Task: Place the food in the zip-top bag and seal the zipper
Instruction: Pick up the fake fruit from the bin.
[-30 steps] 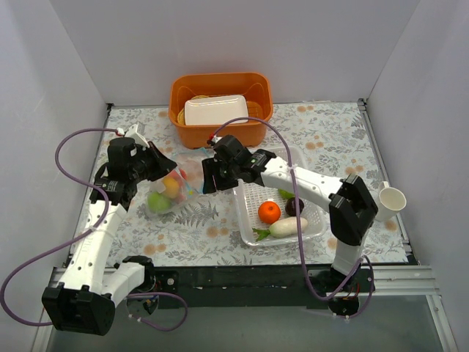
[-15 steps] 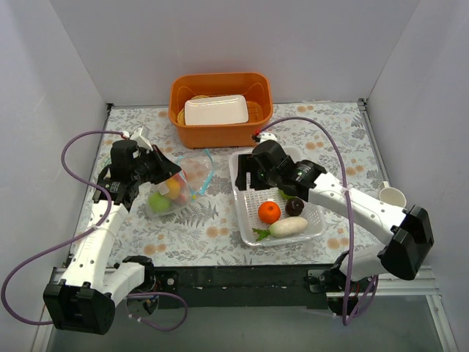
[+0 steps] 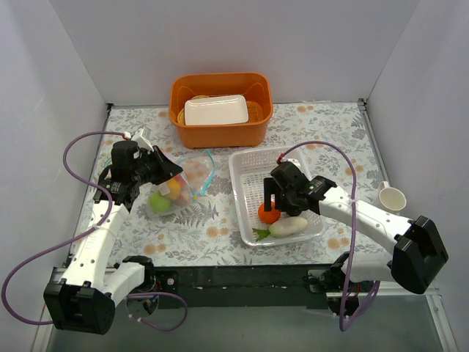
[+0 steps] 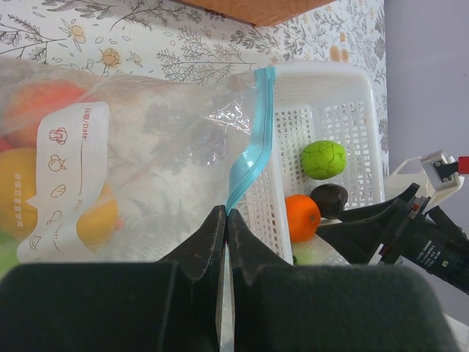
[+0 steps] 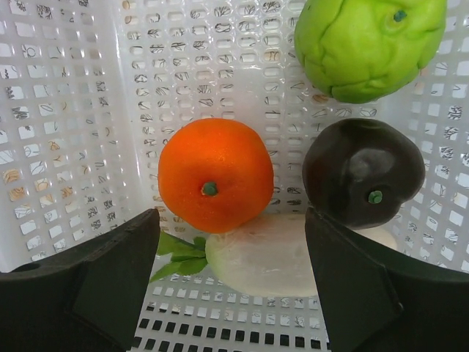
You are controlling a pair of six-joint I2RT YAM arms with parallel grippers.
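Note:
The clear zip-top bag (image 3: 176,189) lies left of the white mesh basket (image 3: 245,165), with several fruits inside and a white label (image 4: 62,176). My left gripper (image 3: 163,170) is shut on the bag's blue-teal zipper strip (image 4: 249,158) and holds the mouth up. My right gripper (image 3: 270,207) is open above the basket, its fingers (image 5: 110,271) on either side of the orange. The orange (image 5: 215,174), a dark purple fruit (image 5: 364,172) and a green fruit (image 5: 366,45) lie in the basket.
An orange tub (image 3: 220,108) with a white tray inside stands at the back. A small white cup (image 3: 393,198) sits at the right edge. The patterned mat (image 3: 220,227) covers the table between grey walls.
My right gripper moved from the bag's mouth rightward and down over the basket, above the orange and radish. My left gripper kept holding the bag's edge.

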